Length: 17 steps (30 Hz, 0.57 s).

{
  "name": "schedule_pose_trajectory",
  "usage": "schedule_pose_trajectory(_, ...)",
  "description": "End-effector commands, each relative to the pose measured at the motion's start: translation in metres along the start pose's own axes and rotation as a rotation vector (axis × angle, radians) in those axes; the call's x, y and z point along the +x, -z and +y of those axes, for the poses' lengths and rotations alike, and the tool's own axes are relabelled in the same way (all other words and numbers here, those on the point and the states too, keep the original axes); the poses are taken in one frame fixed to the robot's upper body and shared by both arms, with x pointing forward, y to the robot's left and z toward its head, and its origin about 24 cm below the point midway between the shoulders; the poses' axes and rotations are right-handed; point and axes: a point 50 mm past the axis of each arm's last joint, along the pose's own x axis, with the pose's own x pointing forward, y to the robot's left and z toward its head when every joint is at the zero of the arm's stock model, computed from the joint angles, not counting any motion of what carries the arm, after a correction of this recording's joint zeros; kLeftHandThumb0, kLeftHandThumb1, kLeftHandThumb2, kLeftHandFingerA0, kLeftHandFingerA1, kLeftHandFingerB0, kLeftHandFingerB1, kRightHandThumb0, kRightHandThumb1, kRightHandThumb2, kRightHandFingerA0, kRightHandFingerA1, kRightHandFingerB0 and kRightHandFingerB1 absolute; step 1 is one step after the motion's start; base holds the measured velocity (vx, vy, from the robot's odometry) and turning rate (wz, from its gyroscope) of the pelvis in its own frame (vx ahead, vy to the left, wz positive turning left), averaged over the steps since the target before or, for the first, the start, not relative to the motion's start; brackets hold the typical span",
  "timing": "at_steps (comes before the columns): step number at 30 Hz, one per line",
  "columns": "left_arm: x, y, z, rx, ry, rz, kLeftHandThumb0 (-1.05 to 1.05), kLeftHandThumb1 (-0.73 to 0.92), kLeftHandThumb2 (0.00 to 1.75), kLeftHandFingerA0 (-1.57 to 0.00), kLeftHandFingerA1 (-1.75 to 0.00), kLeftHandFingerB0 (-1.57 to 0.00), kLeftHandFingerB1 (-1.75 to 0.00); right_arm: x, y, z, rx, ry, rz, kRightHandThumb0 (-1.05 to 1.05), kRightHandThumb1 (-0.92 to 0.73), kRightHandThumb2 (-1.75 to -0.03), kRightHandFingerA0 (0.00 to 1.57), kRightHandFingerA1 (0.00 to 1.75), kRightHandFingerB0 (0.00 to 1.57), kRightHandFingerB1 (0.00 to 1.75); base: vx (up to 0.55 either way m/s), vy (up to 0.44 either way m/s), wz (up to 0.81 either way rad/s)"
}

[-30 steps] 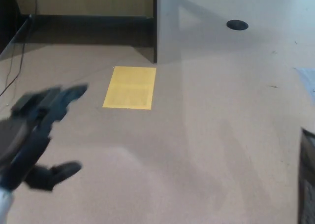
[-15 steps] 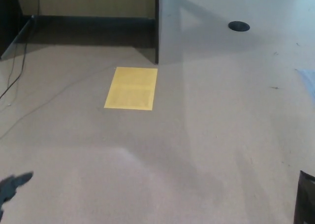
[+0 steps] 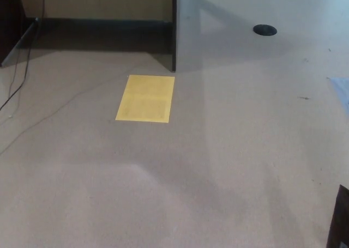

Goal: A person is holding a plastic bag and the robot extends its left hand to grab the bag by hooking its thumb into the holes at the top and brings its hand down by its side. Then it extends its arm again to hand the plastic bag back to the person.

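Neither a plastic bag nor a person shows in the head view. My left hand is out of the picture, and no part of my left arm is visible. My right hand does not show either. The view holds mostly beige floor.
A yellow rectangle [image 3: 145, 98] lies flat on the floor. Behind it stands a dark upright panel edge [image 3: 174, 35]. A black round disc [image 3: 265, 30] sits far right, a thin cable [image 3: 16, 84] runs at the left, and a dark shape [image 3: 339, 221] fills the bottom right corner.
My left hand, open at the left a second ago, dropped down and out of the lower left corner. The camera shifted slightly.
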Motion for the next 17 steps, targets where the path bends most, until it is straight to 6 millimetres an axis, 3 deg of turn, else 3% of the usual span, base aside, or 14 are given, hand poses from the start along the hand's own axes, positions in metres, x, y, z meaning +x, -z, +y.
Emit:
schedule_pose_trajectory(1, 0.0122, 0.0022, 0.0129, -0.032, 0.017, 0.012, -0.34, 0.54, 0.59, -0.54, -0.43, -0.39, -0.35, 0.0013, -0.0027, -0.0157, 0.0, 0.03, 0.007, -0.39, -0.7, -0.61, 0.68, 0.46, 0.58, 0.41, 0.0, 0.0, 0.0)
schedule_pose_trajectory(2, 0.0123, 0.0037, 0.0123, -0.044, 0.037, 0.027, -0.32, 0.53, 0.56, -0.57, -0.42, -0.4, -0.35, 0.0014, -0.0024, -0.0154, 0.002, 0.028, 0.012, -0.39, -0.71, -0.59, 0.68, 0.45, 0.59, 0.39, 0.0, 0.0, 0.0)
schedule_pose_trajectory(3, 0.0115, 0.0056, 0.0117, -0.046, 0.055, 0.036, -0.38, 0.43, 0.69, -0.54, -0.53, -0.36, -0.43, 0.0012, -0.0015, -0.0144, 0.017, 0.028, 0.014, -0.44, -0.66, -0.64, 0.67, 0.48, 0.57, 0.42, 0.0, 0.0, 0.0)
schedule_pose_trajectory(4, 0.0109, 0.0064, 0.0117, -0.041, 0.057, 0.037, -0.32, 0.54, 0.58, -0.56, -0.46, -0.4, -0.35, 0.001, -0.0013, -0.0139, 0.016, 0.029, 0.01, -0.39, -0.7, -0.61, 0.71, 0.48, 0.62, 0.41, 0.0, 0.0, 0.0)
schedule_pose_trajectory(6, 0.0108, 0.0069, 0.0119, -0.033, 0.056, 0.037, -0.33, 0.54, 0.58, -0.54, -0.44, -0.4, -0.35, 0.001, -0.0018, -0.014, 0.01, 0.028, 0.006, -0.4, -0.7, -0.62, 0.71, 0.48, 0.63, 0.41, 0.0, 0.0, 0.0)
schedule_pose_trajectory(7, 0.0109, 0.0071, 0.0123, -0.034, 0.055, 0.04, -0.41, 0.44, 0.7, -0.48, -0.5, -0.35, -0.43, 0.0012, -0.0022, -0.0138, 0.015, 0.026, 0.006, -0.39, -0.7, -0.61, 0.7, 0.47, 0.62, 0.41, 0.0, 0.0, 0.0)
schedule_pose_trajectory(12, 0.0108, 0.0069, 0.0122, -0.057, 0.063, 0.04, -0.4, 0.44, 0.7, -0.44, -0.48, -0.34, -0.43, 0.002, -0.0027, -0.0147, -0.009, 0.024, 0.018, -0.4, -0.71, -0.61, 0.68, 0.45, 0.59, 0.4, 0.0, 0.0, 0.0)
schedule_pose_trajectory(13, 0.0109, 0.0069, 0.0124, -0.058, 0.061, 0.04, -0.32, 0.53, 0.57, -0.49, -0.39, -0.39, -0.34, 0.0022, -0.0034, -0.0151, -0.01, 0.025, 0.016, -0.39, -0.7, -0.61, 0.68, 0.46, 0.59, 0.4, 0.0, 0.0, 0.0)
schedule_pose_trajectory(17, 0.0118, 0.0057, 0.0127, -0.067, 0.052, 0.037, -0.3, 0.53, 0.57, -0.49, -0.4, -0.39, -0.35, 0.0031, -0.0062, -0.0171, -0.001, 0.026, 0.009, -0.4, -0.7, -0.61, 0.67, 0.46, 0.57, 0.4, 0.0, 0.0, 0.0)
